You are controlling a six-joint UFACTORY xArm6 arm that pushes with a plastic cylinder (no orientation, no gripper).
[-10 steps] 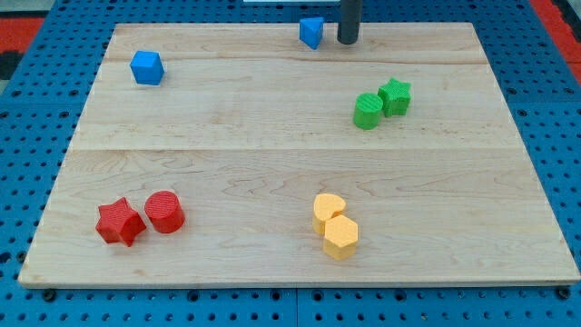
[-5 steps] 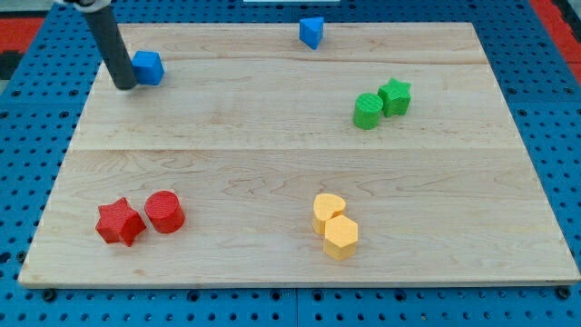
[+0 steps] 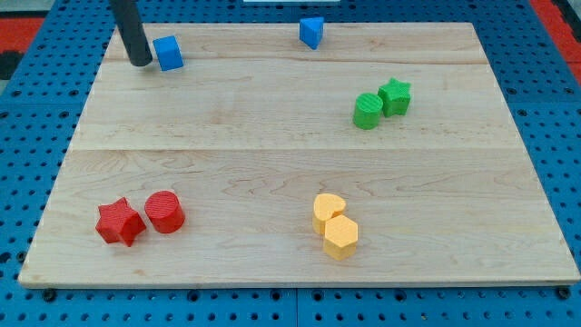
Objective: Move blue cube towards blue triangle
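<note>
The blue cube [image 3: 168, 53] sits near the view's top left of the wooden board [image 3: 290, 154]. The blue triangle [image 3: 311, 32] lies at the view's top edge, right of the cube, with bare board between them. My tip [image 3: 141, 62] stands just left of the blue cube, touching or nearly touching its left side. The dark rod rises from it toward the view's top.
A green cylinder [image 3: 368, 112] and a green star [image 3: 395, 95] touch at the right. A red star [image 3: 120, 222] and a red cylinder [image 3: 164, 212] sit at the bottom left. Two yellow blocks [image 3: 334, 227] touch at the bottom middle.
My tip came from beside the blue triangle to the cube's left. The blue cube has slid right and a little up, toward the blue triangle.
</note>
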